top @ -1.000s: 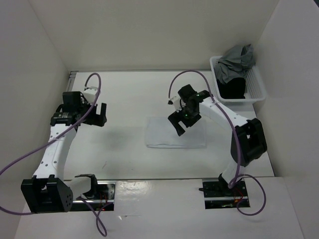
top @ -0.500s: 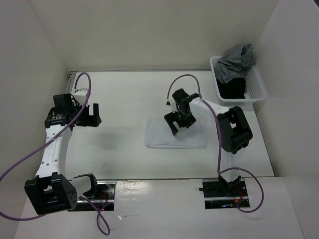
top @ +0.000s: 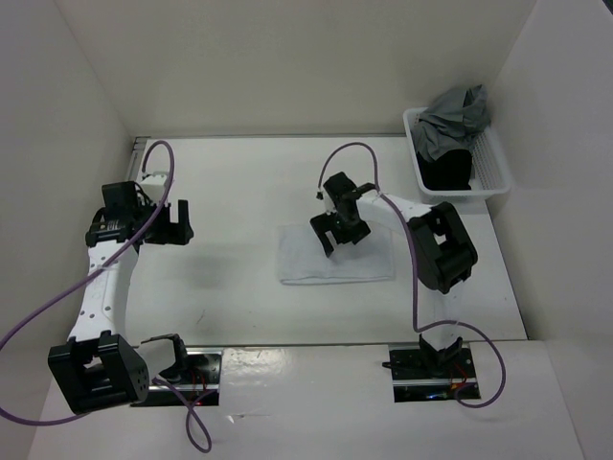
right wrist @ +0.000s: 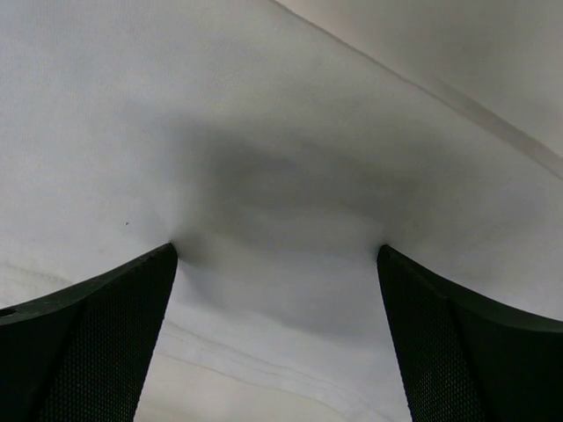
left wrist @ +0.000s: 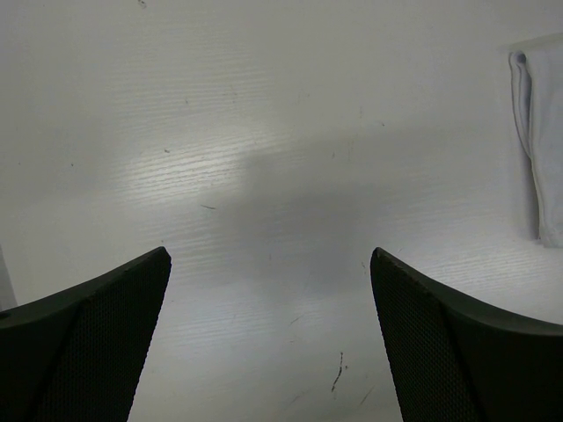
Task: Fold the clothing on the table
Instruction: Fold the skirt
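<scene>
my right claw (right wrist: 276,253), spread wide, presses both tips into the clothing (top: 306,264) directly beneath, likely to flatten it. my left claw (left wrist: 268,264) hangs wide over bare counter (left wrist: 220,132), clothing off to its right.

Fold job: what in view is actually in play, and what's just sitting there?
In play: clothing, lying flat on the table; right end effector, open, tips on it; left end effector, open above bare table.
Lying about: mesh basket at far right, holding a grey garment and a black garment.
</scene>
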Controlling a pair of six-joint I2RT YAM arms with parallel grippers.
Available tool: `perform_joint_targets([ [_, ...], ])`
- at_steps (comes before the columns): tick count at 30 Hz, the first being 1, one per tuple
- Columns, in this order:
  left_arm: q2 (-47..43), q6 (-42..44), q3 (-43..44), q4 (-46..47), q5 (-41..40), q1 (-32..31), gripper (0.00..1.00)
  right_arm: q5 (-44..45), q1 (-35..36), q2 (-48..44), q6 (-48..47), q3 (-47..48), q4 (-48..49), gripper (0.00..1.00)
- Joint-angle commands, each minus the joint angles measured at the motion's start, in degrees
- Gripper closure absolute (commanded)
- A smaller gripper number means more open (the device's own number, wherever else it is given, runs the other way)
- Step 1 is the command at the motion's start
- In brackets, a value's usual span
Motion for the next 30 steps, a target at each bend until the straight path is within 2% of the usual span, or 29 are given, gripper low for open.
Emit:
perform_joint_targets([
  [1,-0.2,-0.7,-0.3,1.6,0.3,0.9,0.0,-0.3,3.6,4.9,2.1,2.6,6.3,0.01],
  [15,0.3,-0.7,-0.3,1.6,0.3,0.9,0.0,10.0,9.6,13.7,11.9,17.9,6.3,0.01],
  [21,0.3,-0.7,-0.3,1.6,0.9,0.9,0.0,13.2,10.2,17.7,15.3,23.0,4.5,0.01],
  [25,0.3,-0.7,-0.3,1.1,1.5,0.9,0.0,13.8,10.2,17.7,15.3,24.8,3.9,0.01],
  [30,0.9,0.7,0.8,0.0,6.0,0.9,0.0,13.8,10.7,10.7,12.8,23.8,3.2,0.01],
])
